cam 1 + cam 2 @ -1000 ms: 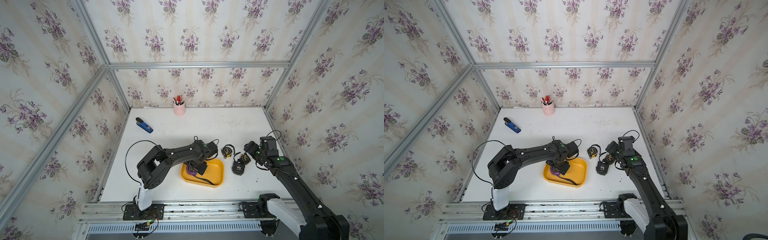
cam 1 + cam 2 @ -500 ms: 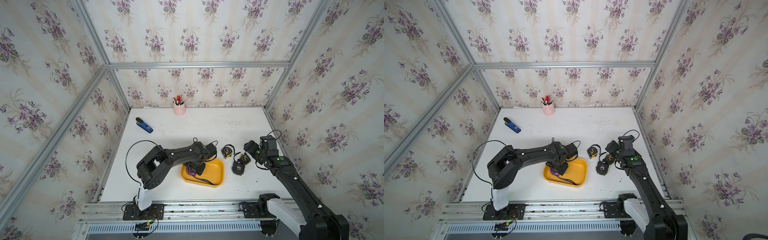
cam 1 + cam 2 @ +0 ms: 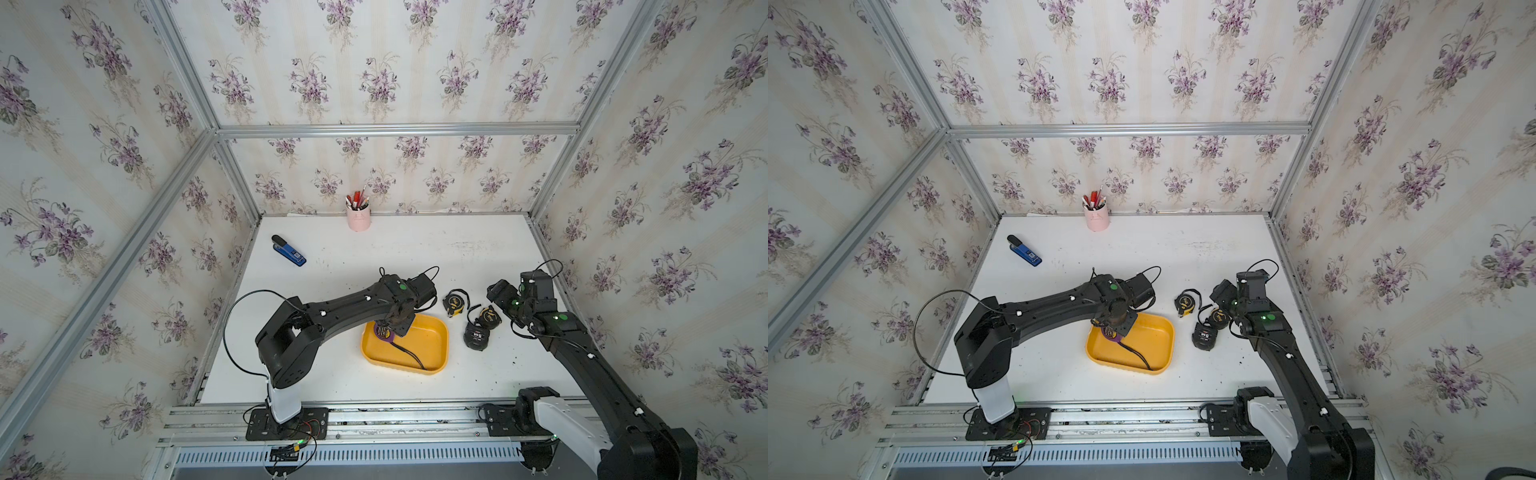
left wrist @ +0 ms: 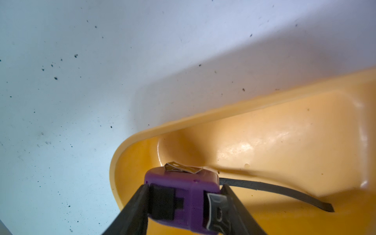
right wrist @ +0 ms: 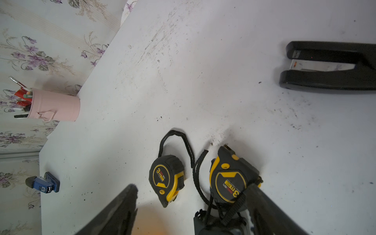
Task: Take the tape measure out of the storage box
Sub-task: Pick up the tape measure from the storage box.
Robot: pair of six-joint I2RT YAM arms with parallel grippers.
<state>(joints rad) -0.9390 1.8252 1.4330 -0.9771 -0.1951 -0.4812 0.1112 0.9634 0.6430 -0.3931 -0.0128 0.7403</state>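
Though the left gripper (image 4: pixel 184 188) clamps the purple tape measure (image 4: pixel 196 205) across its slick sides in the storage box (image 4: pixel 223 110), it looks dense; the right gripper (image 5: pixel 192 189) hangs open.

- The left gripper (image 4: pixel 184 189) was open wide before
- Now it squeezes the purple tape measure (image 4: pixel 195 201) in the storage box (image 3: pixel 428 338), just below the middle in a top view

Left tool (image 4: pixel 184 189) closed, right tool (image 5: pixel 192 187) wide
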